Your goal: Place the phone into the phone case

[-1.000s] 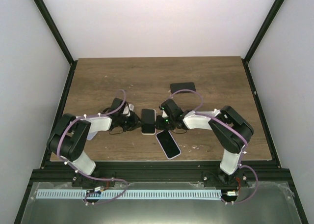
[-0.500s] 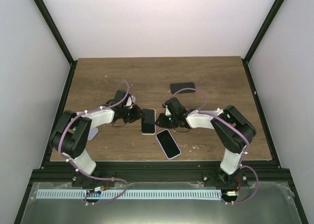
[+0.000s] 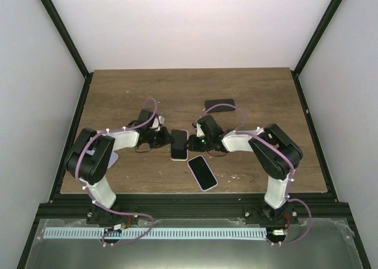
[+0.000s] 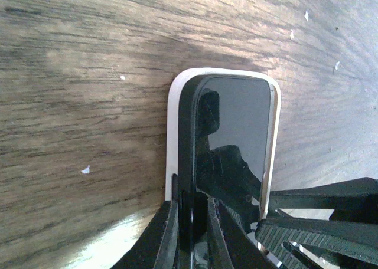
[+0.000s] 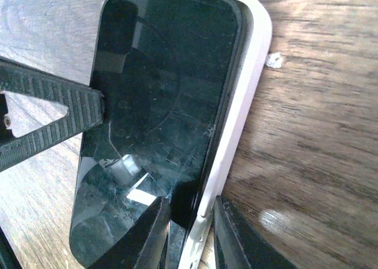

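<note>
Lying with its long axis crosswise between the two arms, the phone (image 3: 179, 143) sits partly in the phone case (image 5: 251, 62), left hand (image 4: 190, 213) pinching its left edge, right hand (image 5: 192, 230) pinching the case rim opposite.

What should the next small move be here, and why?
Probably press the raised side down. In the left wrist view the phone sits tilted in the phone case: one long side stands above the white rim, the other looks seated. The left gripper and right gripper both pinch its edges.
</note>
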Controlling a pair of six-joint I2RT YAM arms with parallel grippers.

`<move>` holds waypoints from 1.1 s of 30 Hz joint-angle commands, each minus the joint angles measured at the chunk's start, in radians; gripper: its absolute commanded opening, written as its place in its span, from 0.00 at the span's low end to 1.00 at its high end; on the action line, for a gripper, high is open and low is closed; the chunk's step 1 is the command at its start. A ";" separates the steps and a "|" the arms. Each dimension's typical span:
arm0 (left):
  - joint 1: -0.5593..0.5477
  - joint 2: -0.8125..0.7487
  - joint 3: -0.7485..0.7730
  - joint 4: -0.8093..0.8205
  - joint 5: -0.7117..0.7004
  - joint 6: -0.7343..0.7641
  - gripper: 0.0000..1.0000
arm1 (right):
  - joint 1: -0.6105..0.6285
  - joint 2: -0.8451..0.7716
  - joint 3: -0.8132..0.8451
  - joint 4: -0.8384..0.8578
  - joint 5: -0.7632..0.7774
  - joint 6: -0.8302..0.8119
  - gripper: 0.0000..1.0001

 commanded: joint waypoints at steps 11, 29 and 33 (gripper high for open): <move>-0.021 0.046 -0.050 0.060 0.036 -0.002 0.16 | 0.002 0.053 0.021 0.182 -0.082 -0.094 0.24; -0.013 -0.106 -0.144 -0.006 -0.028 -0.023 0.35 | 0.002 0.005 -0.015 0.062 -0.035 0.023 0.37; 0.004 -0.088 -0.136 0.016 -0.012 -0.010 0.26 | 0.002 0.026 -0.029 0.107 -0.050 0.054 0.38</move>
